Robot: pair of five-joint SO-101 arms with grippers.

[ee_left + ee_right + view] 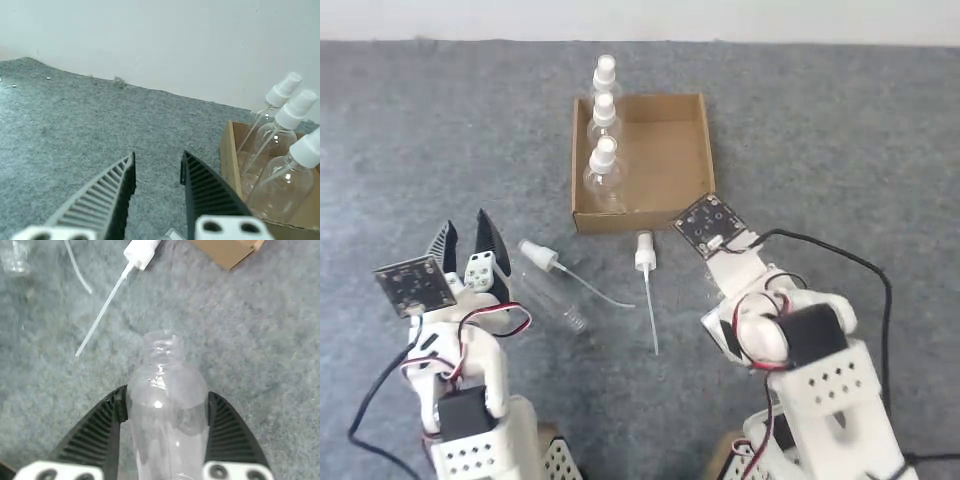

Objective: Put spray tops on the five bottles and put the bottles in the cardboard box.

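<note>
High view: 3 capped bottles (604, 165), 2 loose spray tops (644, 251).

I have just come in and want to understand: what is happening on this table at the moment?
Two robot arms are working on capping spray bottles and boxing them. The right end effector is shut on an uncapped clear bottle, in front of the cardboard box. The left end effector is open and holds nothing. Three capped bottles stand in the box. A fourth bottle lies uncapped on the grey mat, with two loose spray tops beside it.
</note>
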